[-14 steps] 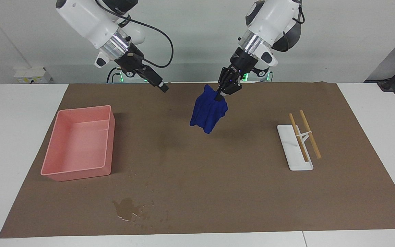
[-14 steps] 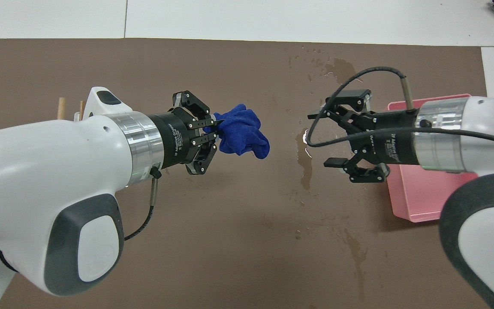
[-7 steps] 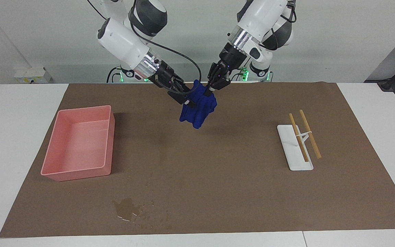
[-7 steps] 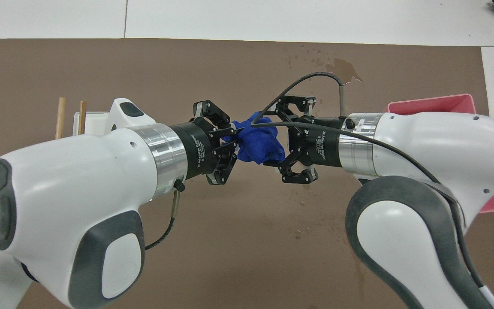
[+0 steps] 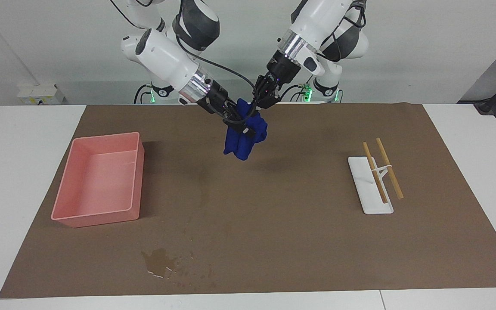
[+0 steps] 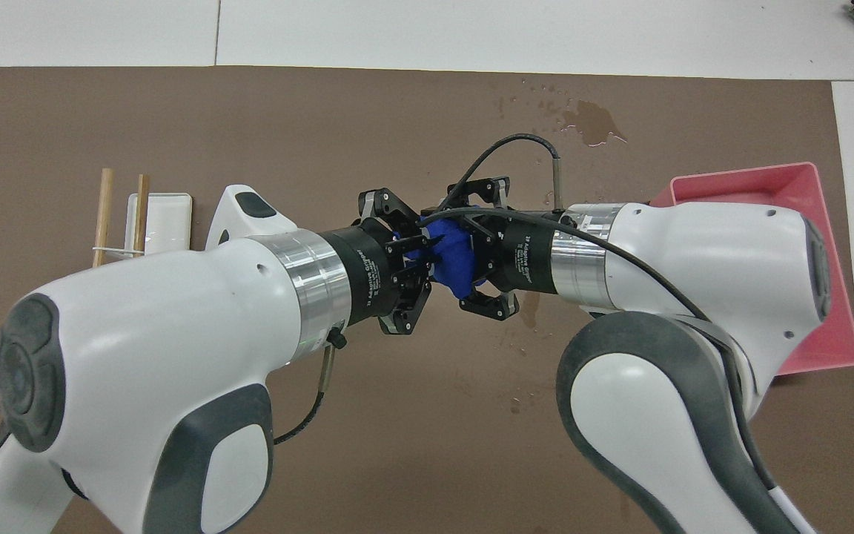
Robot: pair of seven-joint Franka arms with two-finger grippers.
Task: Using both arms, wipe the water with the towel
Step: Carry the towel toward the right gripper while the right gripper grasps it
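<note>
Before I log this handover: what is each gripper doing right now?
Left gripper: shut on the blue towel, held up over the mat.
Right gripper: around the towel; whether it grips yet cannot be told.

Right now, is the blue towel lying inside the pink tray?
No, the blue towel hangs in the air between the two arms, over the brown mat, while the pink tray holds nothing.

One towel (image 5: 244,137), one pink tray (image 5: 97,180), one white rack (image 5: 369,186) — two wooden rods, two arms (image 6: 175,356).
</note>
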